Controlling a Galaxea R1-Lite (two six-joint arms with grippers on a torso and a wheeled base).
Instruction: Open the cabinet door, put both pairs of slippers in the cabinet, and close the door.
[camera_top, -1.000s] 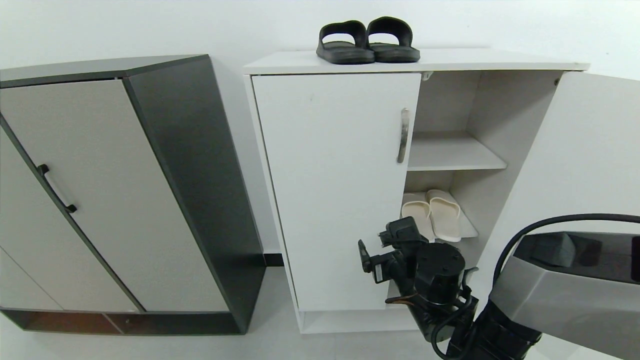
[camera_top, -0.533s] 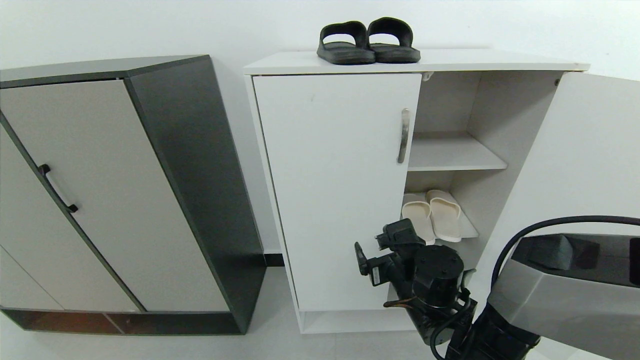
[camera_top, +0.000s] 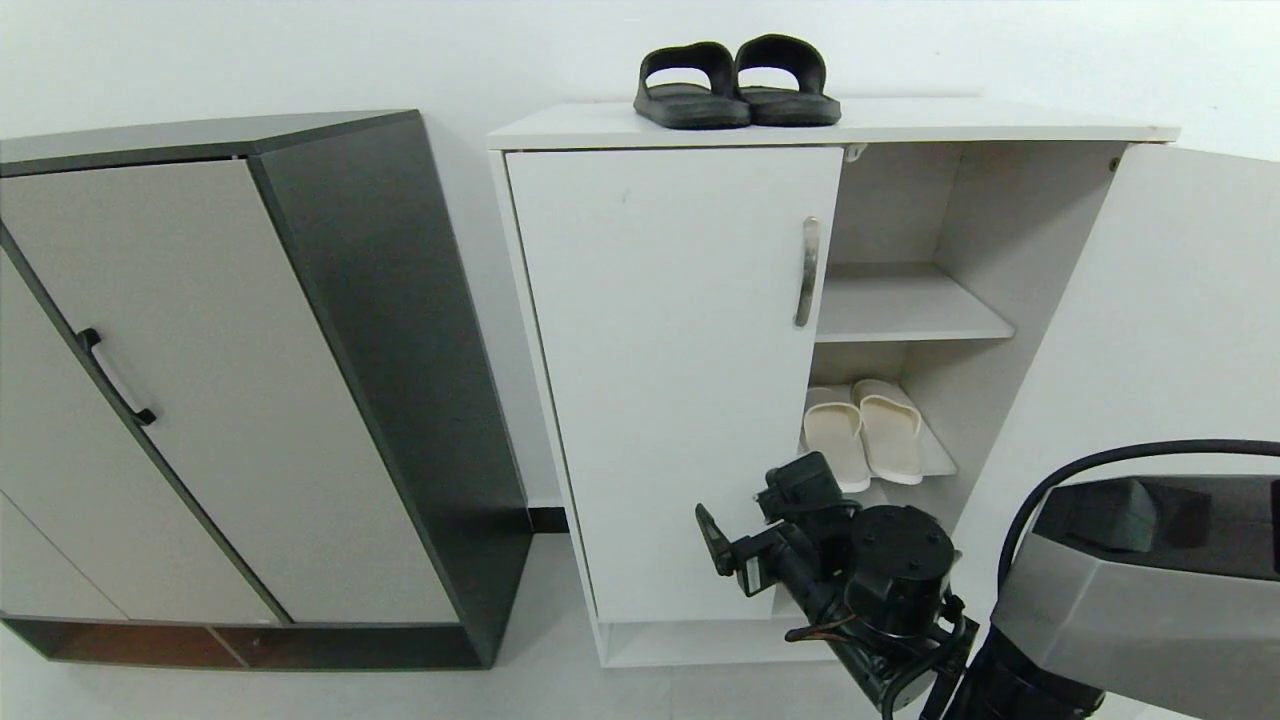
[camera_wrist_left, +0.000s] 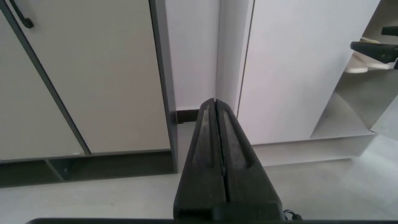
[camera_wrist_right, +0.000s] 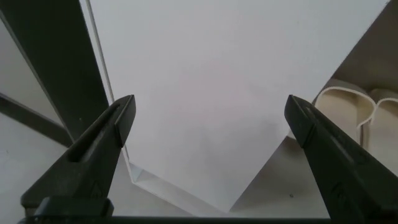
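A pair of black slippers (camera_top: 737, 85) sits on top of the white cabinet (camera_top: 560, 125). A cream pair (camera_top: 862, 432) lies side by side on the lower shelf behind the open right door (camera_top: 1160, 300); the left door (camera_top: 680, 380) with its metal handle (camera_top: 806, 270) is closed. My right gripper (camera_top: 748, 502) hangs low in front of the left door's lower edge, just outside the opening, open and holding nothing. In the right wrist view its fingers (camera_wrist_right: 115, 121) frame the door panel, with the cream slippers (camera_wrist_right: 364, 106) off to one side. My left gripper (camera_wrist_left: 215, 106) is shut and points at the gap between the two cabinets.
A dark grey cabinet (camera_top: 380, 330) with a pale door and black handle (camera_top: 115, 378) stands left of the white one. The upper shelf (camera_top: 905, 305) sits above the cream pair. The open right door juts out toward me on the right. Pale floor (camera_wrist_left: 124, 193) lies below.
My right gripper has drawn back a little from the cabinet opening, shifting down and to the left, so more of the cream slippers shows. The slippers and doors have not moved.
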